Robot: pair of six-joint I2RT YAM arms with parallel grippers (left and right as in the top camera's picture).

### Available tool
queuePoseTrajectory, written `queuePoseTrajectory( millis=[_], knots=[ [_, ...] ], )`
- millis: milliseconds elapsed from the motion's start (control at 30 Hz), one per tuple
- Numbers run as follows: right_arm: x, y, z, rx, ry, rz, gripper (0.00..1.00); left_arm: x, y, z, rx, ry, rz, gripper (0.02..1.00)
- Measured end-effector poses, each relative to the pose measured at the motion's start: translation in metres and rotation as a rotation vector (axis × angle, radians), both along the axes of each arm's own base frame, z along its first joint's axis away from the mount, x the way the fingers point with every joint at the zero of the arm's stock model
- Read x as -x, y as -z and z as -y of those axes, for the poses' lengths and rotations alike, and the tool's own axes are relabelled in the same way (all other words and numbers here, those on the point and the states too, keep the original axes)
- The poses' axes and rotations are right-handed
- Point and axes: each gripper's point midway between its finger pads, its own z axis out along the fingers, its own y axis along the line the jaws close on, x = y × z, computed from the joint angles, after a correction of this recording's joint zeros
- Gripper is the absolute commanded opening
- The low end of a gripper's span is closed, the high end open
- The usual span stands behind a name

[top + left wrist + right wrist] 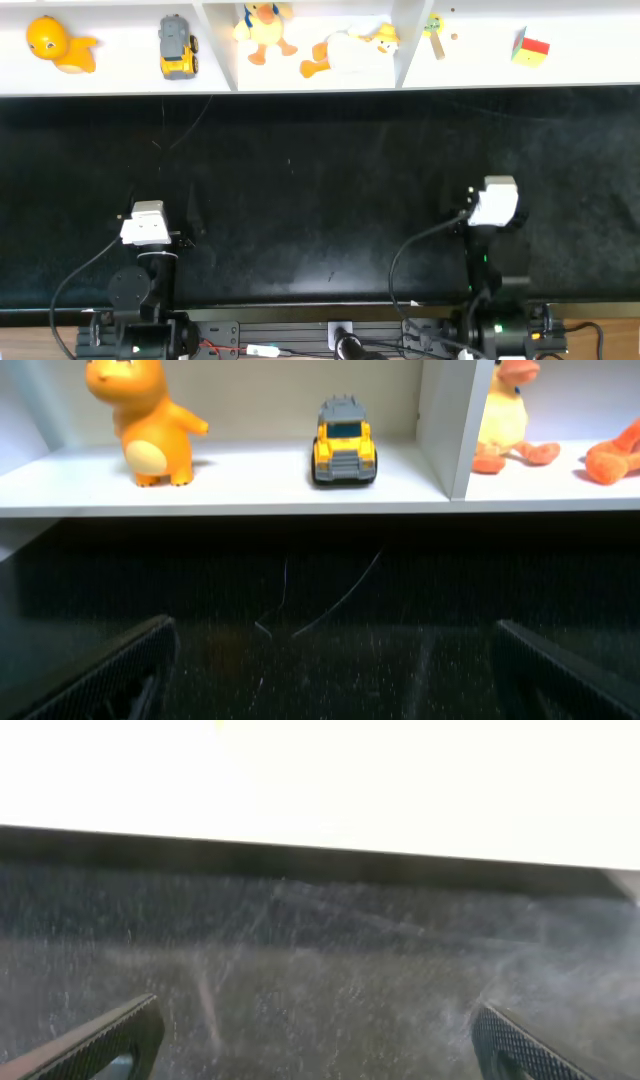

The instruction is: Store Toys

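Note:
All the toys stand in a white shelf (320, 82) along the far side of the black table. From the left: an orange figure (60, 45) (145, 420), a yellow and grey truck (178, 48) (345, 442), a yellow plush duck (264, 28) (503, 415), a white plush with orange feet (345, 50) (615, 455), a small wooden toy (436, 30) and a colourful cube (531, 48). My left gripper (148, 222) (330, 670) sits open near the front left, nothing between its fingers. My right gripper (493, 200) (315, 1045) sits open at the front right, also holding nothing.
White dividers (222, 45) (445, 425) split the shelf into compartments. The black mat (320, 190) stretches between the grippers and the shelf. Cables and the arm bases (330, 335) run along the front edge.

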Motion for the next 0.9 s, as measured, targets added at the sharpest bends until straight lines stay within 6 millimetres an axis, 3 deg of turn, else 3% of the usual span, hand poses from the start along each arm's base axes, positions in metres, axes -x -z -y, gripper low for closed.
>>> queuePoseTrajectory(
  millis=[400, 900],
  knots=[
    [0.014, -0.019, 0.002, 0.011, 0.005, 0.233, 0.996, 0.000, 0.000, 0.000, 0.000, 0.000, 0.000, 0.998],
    [0.015, -0.018, 0.021, 0.130, 0.072, 0.223, 0.996, 0.000, 0.000, 0.000, 0.000, 0.000, 0.000, 0.998]
  ],
)
